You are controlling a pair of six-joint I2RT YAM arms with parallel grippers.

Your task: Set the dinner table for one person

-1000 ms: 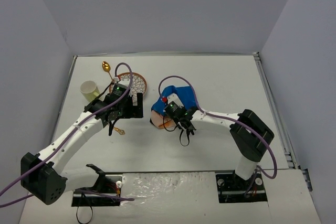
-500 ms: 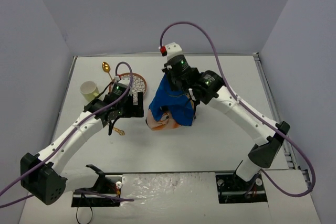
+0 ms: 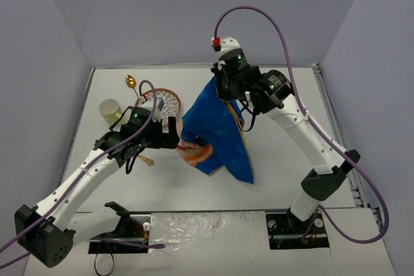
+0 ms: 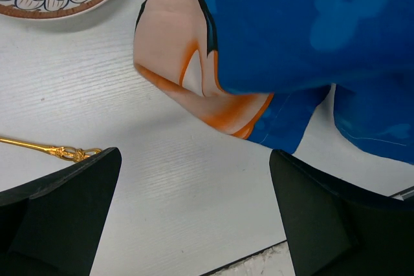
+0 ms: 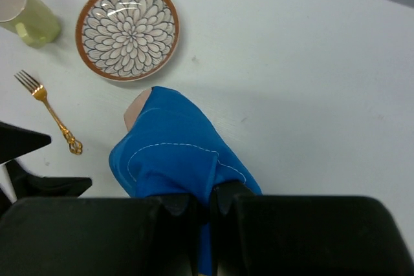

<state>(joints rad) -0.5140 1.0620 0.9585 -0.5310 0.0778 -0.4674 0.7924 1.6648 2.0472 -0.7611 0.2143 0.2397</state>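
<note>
Blue: 1 placemat [image 3: 217,135] clamped in right gripper [image 5: 210,200]; left gripper [image 4: 194,179] spread, empty. 1 plate [image 3: 165,101], 1 cup [image 3: 110,110].

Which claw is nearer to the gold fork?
Left. The left claw sits open with the handle end of the gold fork by one finger; the right claw hangs higher and farther off, shut on the blue placemat.
</note>
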